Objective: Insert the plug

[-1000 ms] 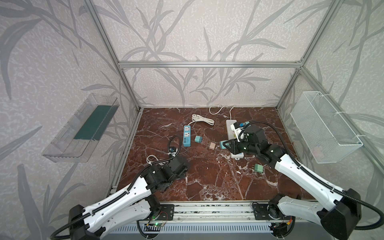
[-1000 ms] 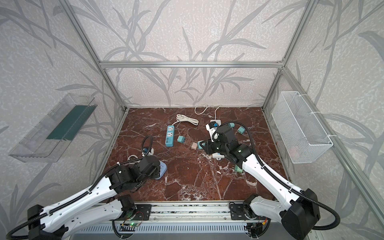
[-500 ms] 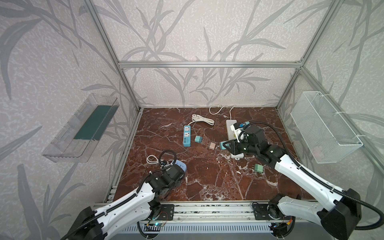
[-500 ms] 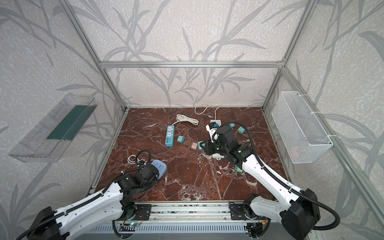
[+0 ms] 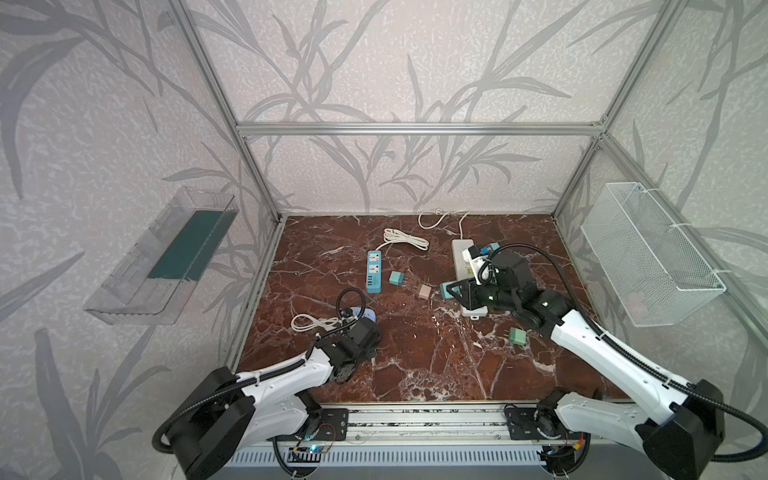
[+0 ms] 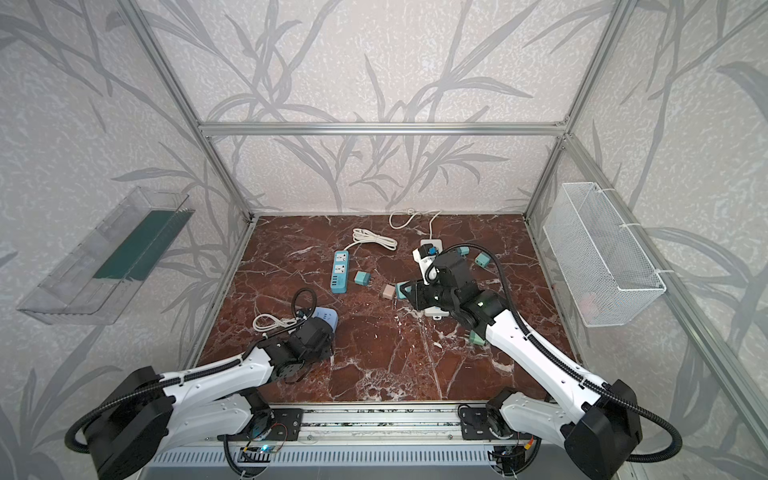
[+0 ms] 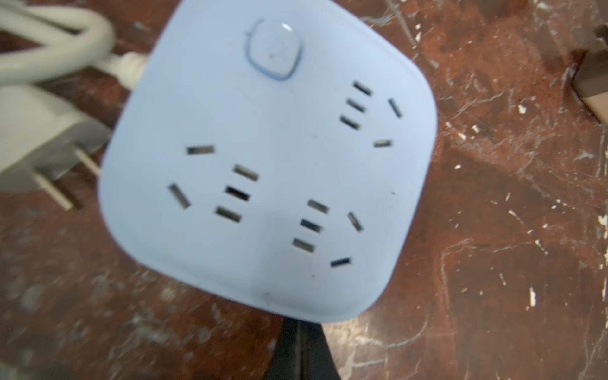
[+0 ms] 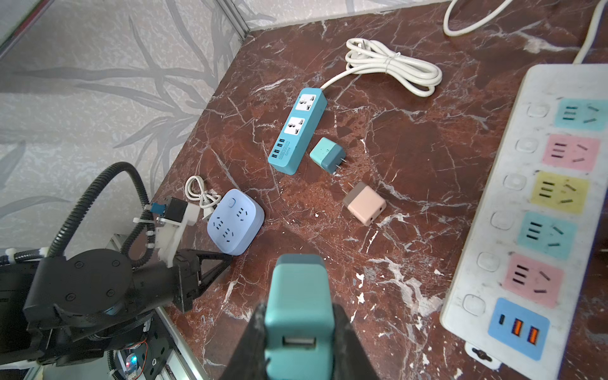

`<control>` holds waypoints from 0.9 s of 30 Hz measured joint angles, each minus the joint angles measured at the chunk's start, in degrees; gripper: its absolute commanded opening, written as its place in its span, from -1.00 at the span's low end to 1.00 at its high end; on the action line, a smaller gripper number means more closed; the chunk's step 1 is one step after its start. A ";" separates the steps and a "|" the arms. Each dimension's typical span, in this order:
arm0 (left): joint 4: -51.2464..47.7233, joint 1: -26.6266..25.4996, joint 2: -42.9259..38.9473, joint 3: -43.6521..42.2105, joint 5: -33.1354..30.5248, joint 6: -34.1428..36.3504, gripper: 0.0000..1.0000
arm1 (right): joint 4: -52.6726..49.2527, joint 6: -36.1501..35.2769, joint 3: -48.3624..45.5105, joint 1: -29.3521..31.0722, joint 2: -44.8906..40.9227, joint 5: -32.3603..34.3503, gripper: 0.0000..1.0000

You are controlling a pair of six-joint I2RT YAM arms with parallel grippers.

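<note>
We start with the right gripper: its jaws are clamped on a teal plug. The USB port faces the wrist camera and the prongs are hidden from us. In a top view that plug sits just off the middle of the marble floor, toward 2 o'clock. It's right beside the near end of the white power strip, on the strip's 9 o'clock side, and we can't tell whether the two touch.

A pink plug lies just at 9 o'clock of the held one. A loose teal plug lies beyond it, next to the blue power strip at 11 o'clock.

At 8 o'clock, the left gripper is pinched shut on nothing. Its tips are right at the edge of the pale blue socket block, contact unclear. The block's white cord is bunched on its 9 o'clock side.

A spare teal plug lies at 4 o'clock, beside the right arm.
</note>
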 measured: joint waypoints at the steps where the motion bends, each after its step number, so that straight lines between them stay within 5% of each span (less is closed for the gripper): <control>1: 1.25 0.00 1.62 0.81 0.09 0.74 -1.00 | -0.07 0.00 0.00 0.00 -0.13 0.09 -1.00; 8: 6.82 0.04 12.35 11.15 3.67 7.30 -1.00 | -1.70 -0.02 0.00 0.00 -1.51 1.40 -1.00; 14: 2.69 1.03 5.90 16.15 1.95 10.29 -1.00 | -3.04 0.00 0.00 0.00 -2.54 1.99 -1.00; 21: -6.54 22.23 -2.01 16.46 -2.32 8.20 -1.00 | -2.84 0.44 0.00 0.00 -2.43 1.66 -1.00; 27: -7.32 30.40 0.44 13.90 -3.26 6.05 -1.00 | -2.69 0.66 0.00 0.00 -1.68 0.87 -1.00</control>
